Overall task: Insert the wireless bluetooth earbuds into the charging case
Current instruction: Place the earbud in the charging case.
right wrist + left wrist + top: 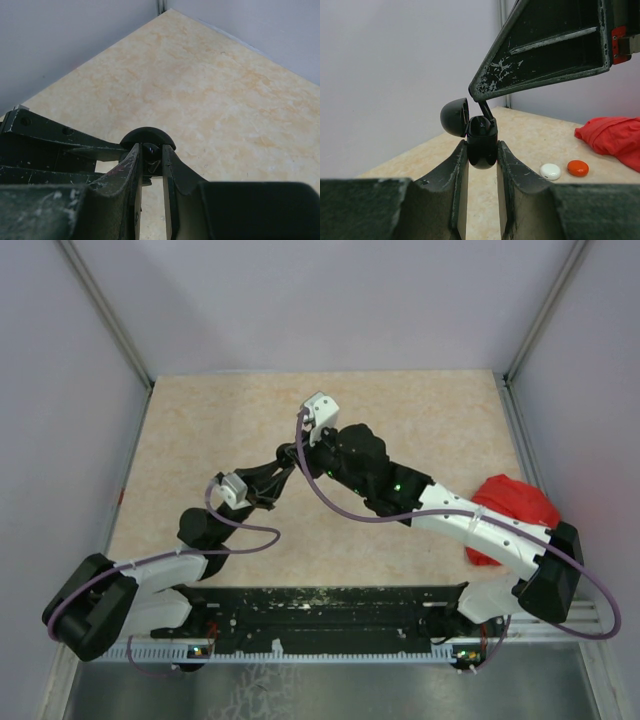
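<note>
Your left gripper (482,150) clamps the slick, rigid black plastic charging case (482,137) by its sides. Your right gripper (152,156) pinches the tiny, featherlight black earbud (486,111) by its stem.

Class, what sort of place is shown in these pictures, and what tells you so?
Probably a robotics lab test cell: a left arm and right arm bolted at the edge of a beige table, boxed in by plain pale walls on metal posts.

The left arm (170,565) and right arm (470,525) stretched forward, wrists converging. The left gripper (482,146) pinched the charging case (482,156) between its fingers. Just above those fingertips, the right gripper (152,162) tilted down, jaws closed on a black earbud (485,111).
</note>
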### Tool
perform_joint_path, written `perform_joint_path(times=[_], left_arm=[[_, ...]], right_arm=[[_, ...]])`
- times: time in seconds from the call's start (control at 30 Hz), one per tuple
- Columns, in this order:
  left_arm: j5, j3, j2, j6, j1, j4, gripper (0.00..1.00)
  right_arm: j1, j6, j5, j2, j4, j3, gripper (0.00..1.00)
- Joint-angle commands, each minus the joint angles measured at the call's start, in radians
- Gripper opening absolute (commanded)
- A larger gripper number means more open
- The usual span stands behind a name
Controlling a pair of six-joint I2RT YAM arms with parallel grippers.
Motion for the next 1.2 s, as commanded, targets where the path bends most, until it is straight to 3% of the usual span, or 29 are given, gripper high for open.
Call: perform_joint_path(times=[0.0,0.5,1.17], left_arm=[[-0.016,0.003,-0.013,-0.026,-0.006,0.068,0.01],[-0.020,-0.009,-0.020,-0.053,-0.006,0.086,0.01],[0.001,-0.007,-0.033,-0.048,-0.006,0.042,0.01]], right_arm=[[0.013,0.003,-0.014,-0.013,0.037,0.000,0.11],[0.018,-0.026,0.022,-0.024,0.044,-0.015,0.12],[0.017,0.052,0.000,-0.019,-0.052,0.048,0.41]])
